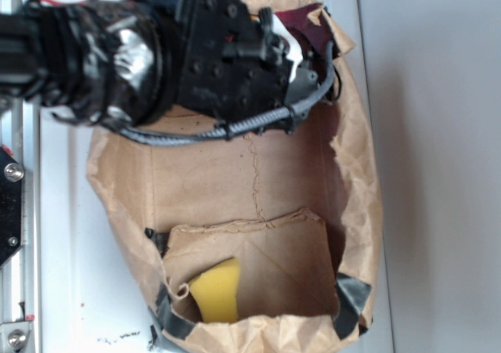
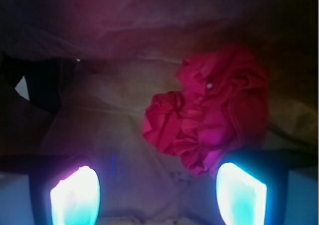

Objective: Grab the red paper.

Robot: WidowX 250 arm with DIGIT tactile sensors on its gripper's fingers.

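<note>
White tabletop [image 1: 63,212] holds a brown bag [image 1: 235,181]. Your open claw [image 2: 158,197] is inside its far end; red paper [image 2: 209,117] lies right of centre, so closing may clip only its edge.

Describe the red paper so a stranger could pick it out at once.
Find the big brown paper bag lying open. At its far end, under the gripper, sits the red paper, a crumpled wad. It is bright red and wrinkly, unlike the smooth yellow block at the other end.
</note>
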